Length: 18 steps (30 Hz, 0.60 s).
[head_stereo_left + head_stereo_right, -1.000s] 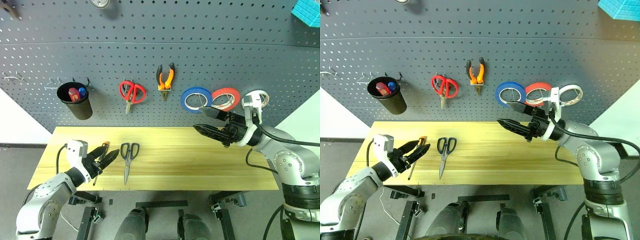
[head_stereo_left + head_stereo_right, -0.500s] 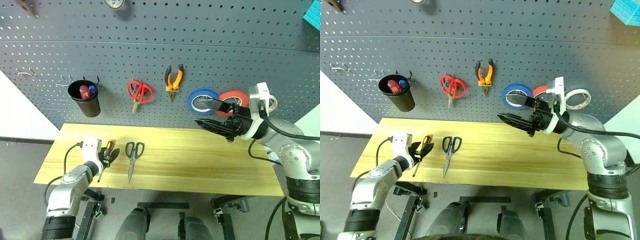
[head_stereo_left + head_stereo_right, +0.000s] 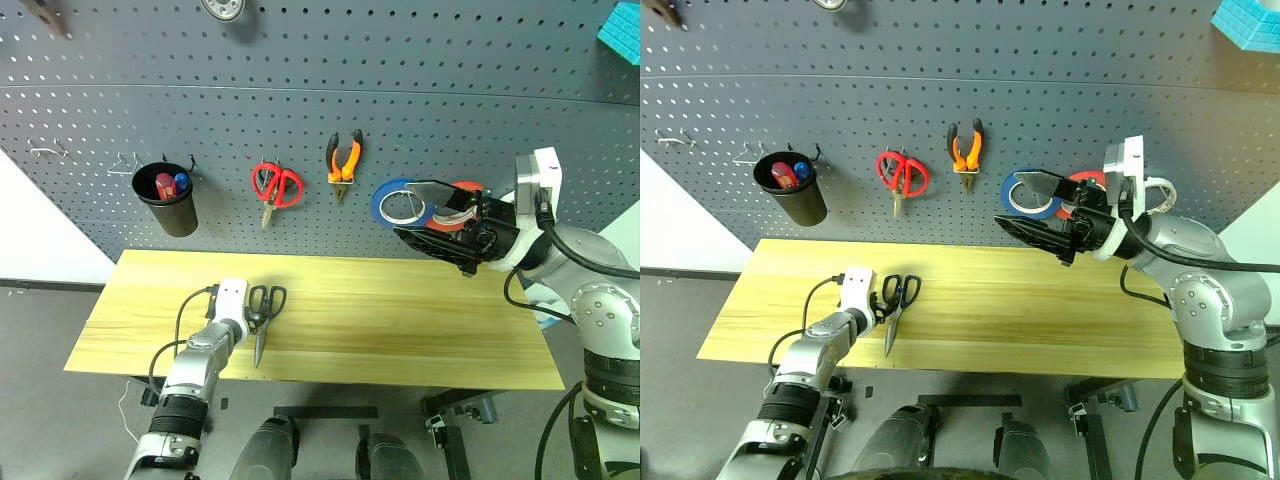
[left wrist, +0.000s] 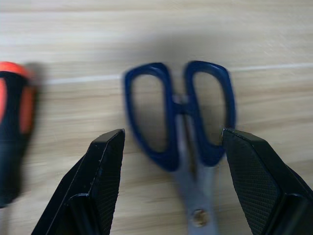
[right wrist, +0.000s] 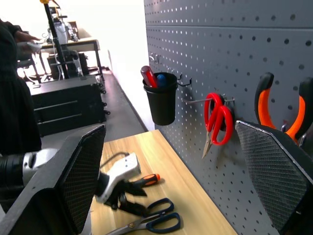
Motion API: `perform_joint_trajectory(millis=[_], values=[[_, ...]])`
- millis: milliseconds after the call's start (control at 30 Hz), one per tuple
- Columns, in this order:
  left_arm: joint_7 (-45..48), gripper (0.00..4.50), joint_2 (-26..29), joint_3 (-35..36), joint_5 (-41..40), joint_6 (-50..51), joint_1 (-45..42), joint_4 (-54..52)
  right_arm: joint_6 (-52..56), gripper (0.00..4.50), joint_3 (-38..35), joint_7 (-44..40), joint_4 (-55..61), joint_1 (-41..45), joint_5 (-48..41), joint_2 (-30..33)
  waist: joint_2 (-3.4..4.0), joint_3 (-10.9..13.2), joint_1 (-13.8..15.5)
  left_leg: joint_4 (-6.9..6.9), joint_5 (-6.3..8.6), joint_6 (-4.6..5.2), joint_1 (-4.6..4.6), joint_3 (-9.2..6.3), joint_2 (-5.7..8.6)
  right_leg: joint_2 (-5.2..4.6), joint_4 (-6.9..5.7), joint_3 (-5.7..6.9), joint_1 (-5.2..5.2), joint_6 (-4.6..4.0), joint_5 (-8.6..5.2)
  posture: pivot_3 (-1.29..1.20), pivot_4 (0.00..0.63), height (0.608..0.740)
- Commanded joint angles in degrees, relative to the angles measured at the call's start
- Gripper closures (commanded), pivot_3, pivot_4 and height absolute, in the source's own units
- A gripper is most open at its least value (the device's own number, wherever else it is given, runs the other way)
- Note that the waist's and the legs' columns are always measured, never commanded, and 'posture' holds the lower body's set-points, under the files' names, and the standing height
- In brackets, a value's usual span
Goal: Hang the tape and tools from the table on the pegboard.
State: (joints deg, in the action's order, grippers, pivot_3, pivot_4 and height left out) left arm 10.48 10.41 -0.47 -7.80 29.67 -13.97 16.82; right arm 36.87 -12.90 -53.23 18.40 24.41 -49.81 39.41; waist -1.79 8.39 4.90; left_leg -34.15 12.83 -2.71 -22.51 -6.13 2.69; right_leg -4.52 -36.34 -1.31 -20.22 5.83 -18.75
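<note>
Dark-blue-handled scissors [image 3: 262, 318] lie on the wooden table [image 3: 400, 320], blades toward its front edge. My left gripper [image 3: 247, 306] is open and low over them, its fingers [image 4: 110, 161] standing on either side of the handles [image 4: 178, 115]. The orange-and-black screwdriver [image 4: 12, 137] lies just beside it. Orange-handled pliers [image 3: 343, 160] hang on the pegboard [image 3: 450, 100]. My right gripper [image 3: 407, 208] hangs open and empty in front of the blue roll. The whitish tape [image 3: 1160, 188] shows partly behind my right wrist, against the pegboard.
On the pegboard hang a black cup [image 3: 168, 200] with pens, red scissors [image 3: 275, 185], a blue roll [image 3: 395, 200] and a red roll [image 3: 462, 195]. Bare hooks [image 3: 45, 152] stand at the far left. A person in dark clothes [image 5: 14, 98] stands off to the side.
My left gripper has dropped and slid right, from beside the screwdriver to the scissors' handles. My right gripper has risen a little in front of the tape rolls. The camera also shifted.
</note>
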Motion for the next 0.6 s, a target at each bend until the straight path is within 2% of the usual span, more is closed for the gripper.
perform_joint_trajectory(millis=[33, 267, 600], values=[[-0.86, 1.18, -0.75, -1.31, 1.29, 3.77, 0.42, -1.94, -0.43, 0.03, -2.3, 0.63, 2.29, -0.39, -1.15, 0.78, 0.05, -0.05, -0.32, 0.0, 0.0, 0.0, 0.0, 0.0, 0.0, 0.0, -0.01, 0.0, 0.0, 0.0, 0.0, 0.03, 0.117, 0.738], [-4.0, 1.18, -1.09, -0.68, 3.04, 9.2, 2.61, -6.43, -0.85, 0.03, -2.54, 1.19, 2.42, -1.28, -0.67, 0.81, 0.09, -0.14, -1.9, -0.01, 0.0, 0.0, 0.02, -0.01, -0.01, 0.01, -0.05, 0.0, 0.02, 0.0, 0.0, 0.03, 0.122, 0.738], [-7.43, 1.18, -2.38, 0.77, 4.4, 9.38, -1.47, 2.35, -0.93, 0.03, -2.07, 2.27, 2.49, -0.77, -0.59, 0.31, 0.18, -0.2, -2.67, -0.05, 0.0, 0.0, 0.04, -0.01, 0.01, 0.02, -0.16, 0.01, 0.03, 0.01, 0.0, 0.02, 0.131, 0.738]])
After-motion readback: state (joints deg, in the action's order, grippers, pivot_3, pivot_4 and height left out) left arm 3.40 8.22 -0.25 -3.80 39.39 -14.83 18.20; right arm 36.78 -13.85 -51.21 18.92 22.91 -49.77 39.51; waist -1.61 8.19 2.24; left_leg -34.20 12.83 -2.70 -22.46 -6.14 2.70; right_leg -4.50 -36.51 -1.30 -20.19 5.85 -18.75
